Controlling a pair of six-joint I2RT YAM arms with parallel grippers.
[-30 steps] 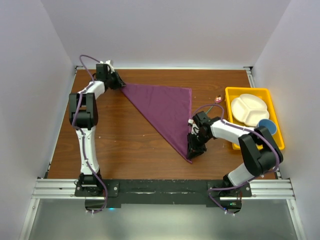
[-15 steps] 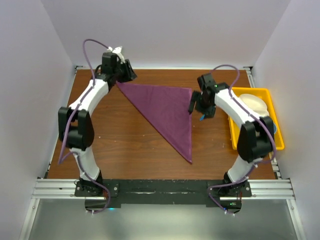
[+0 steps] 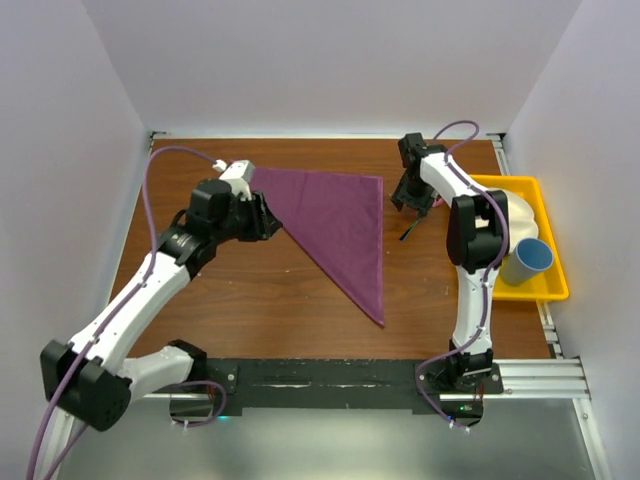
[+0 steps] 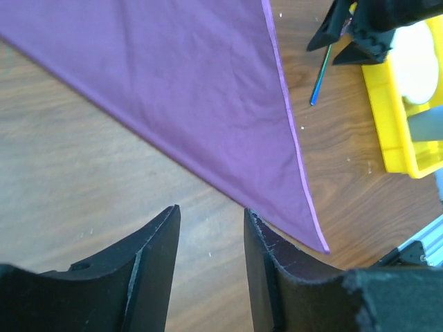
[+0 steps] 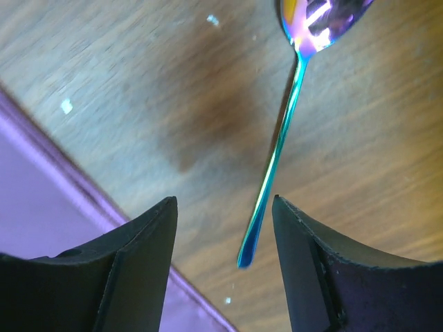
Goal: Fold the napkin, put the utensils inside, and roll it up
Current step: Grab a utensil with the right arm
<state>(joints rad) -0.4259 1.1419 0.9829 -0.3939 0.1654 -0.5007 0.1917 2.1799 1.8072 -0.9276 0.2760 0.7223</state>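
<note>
The plum-purple napkin (image 3: 340,225) lies flat on the wooden table, folded into a triangle with its point toward the near edge. My left gripper (image 3: 268,217) hovers open over bare wood just off the napkin's (image 4: 187,83) slanted left edge, fingers (image 4: 160,242) empty. One utensil, a thin spoon with a bluish handle (image 3: 410,230), lies on the table to the right of the napkin. My right gripper (image 5: 221,206) hangs open above it, and the tip of the spoon's handle (image 5: 277,159) shows between the fingertips, untouched. The napkin's edge (image 5: 41,214) is at that view's lower left.
A yellow tray (image 3: 545,292) sits at the table's right edge, holding a blue cup (image 3: 528,262) and a white divided plate (image 3: 520,205) partly hidden by my right arm. Grey walls stand close on the left, right and far sides.
Both grippers have opened. The left arm drew back from the napkin's far-left corner toward the middle left. The right arm swung from the napkin's near point to the spoon at the far right.
</note>
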